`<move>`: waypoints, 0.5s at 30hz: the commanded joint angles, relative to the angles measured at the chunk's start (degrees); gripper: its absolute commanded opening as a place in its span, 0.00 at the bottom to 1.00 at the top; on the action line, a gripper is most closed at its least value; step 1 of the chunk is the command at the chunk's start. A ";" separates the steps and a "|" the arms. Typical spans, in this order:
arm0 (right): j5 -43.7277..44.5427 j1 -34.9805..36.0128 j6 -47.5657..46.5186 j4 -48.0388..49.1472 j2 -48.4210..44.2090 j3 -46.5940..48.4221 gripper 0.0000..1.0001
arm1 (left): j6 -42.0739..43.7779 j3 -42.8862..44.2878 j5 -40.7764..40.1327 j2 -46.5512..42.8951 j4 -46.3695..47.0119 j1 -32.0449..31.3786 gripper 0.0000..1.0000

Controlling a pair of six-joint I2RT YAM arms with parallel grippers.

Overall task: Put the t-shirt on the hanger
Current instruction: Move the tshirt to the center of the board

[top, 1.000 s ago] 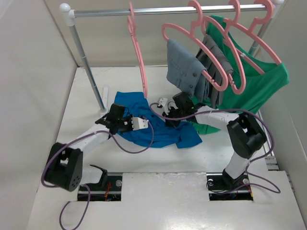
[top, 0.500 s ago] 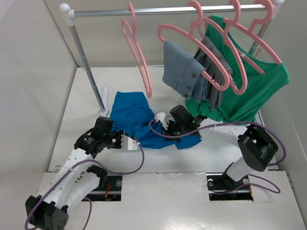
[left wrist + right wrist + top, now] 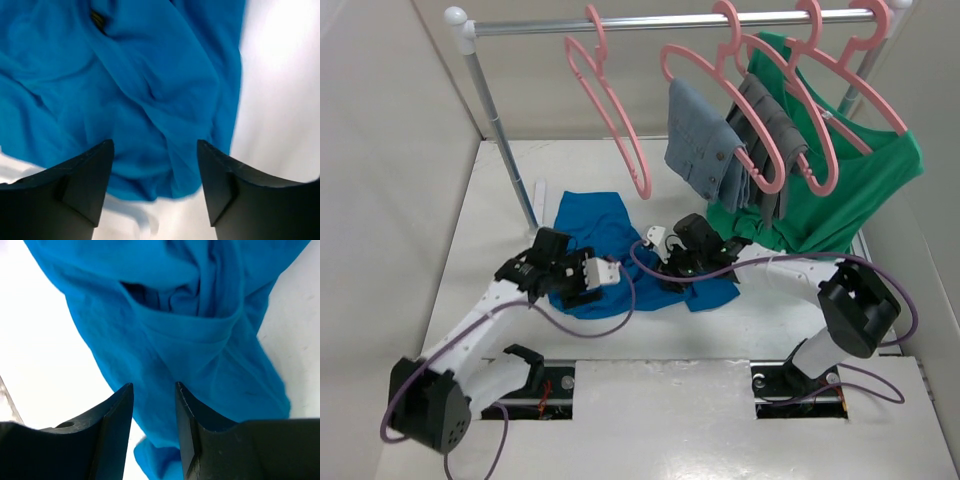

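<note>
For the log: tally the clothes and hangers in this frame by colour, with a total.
Pink hangers: 4 (one empty hanger, three carrying clothes)
Grey garments: 2 (lighter grey garment, darker grey garment)
Green shirt: 1
Blue t-shirt: 1
Total: 8
</note>
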 commanded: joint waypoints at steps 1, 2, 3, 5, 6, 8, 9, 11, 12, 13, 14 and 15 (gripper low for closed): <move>0.55 1.10 0.04 -0.70 0.31 3.39 0.44 | -14.44 4.71 5.20 6.94 8.13 -0.22 0.63; 1.33 1.10 0.04 -1.31 0.31 3.39 0.44 | -15.61 4.71 6.43 8.35 9.53 -0.22 0.61; 1.86 1.10 0.04 -1.32 0.31 3.39 0.44 | -16.75 4.71 6.44 9.41 10.51 -0.22 0.61; 1.86 1.10 0.04 -1.32 -0.40 3.39 0.44 | -19.82 3.31 5.31 10.73 13.31 -0.22 0.61; 2.65 1.10 0.04 -1.32 -0.92 3.39 0.44 | -20.53 2.69 4.51 11.34 16.03 -0.22 0.61; 2.66 1.10 0.04 -1.32 -0.92 3.39 0.44 | -21.07 1.38 3.28 12.05 17.72 -0.22 0.61; 3.18 1.10 0.04 -1.32 -0.92 3.39 0.44 | -21.07 1.37 2.67 13.53 18.33 -0.83 0.61; 3.18 1.10 0.04 -1.32 -1.45 3.39 0.44 | -22.55 0.84 0.83 14.76 19.91 -1.36 0.61; 3.18 1.10 0.04 -1.32 -1.45 3.39 0.44 | -23.43 0.06 -1.97 15.39 21.05 -2.84 0.61; 3.70 1.10 0.04 -1.32 -1.45 3.39 0.44 | -24.05 0.05 -3.13 16.00 22.63 -3.47 0.61; 4.23 1.10 0.04 -1.84 -1.45 3.91 0.44 | -24.06 -0.56 -3.84 16.70 22.64 -4.00 0.54; 4.24 1.10 0.04 -2.54 -1.45 3.92 0.44 | -23.01 -0.56 -3.84 16.71 22.64 -4.00 0.47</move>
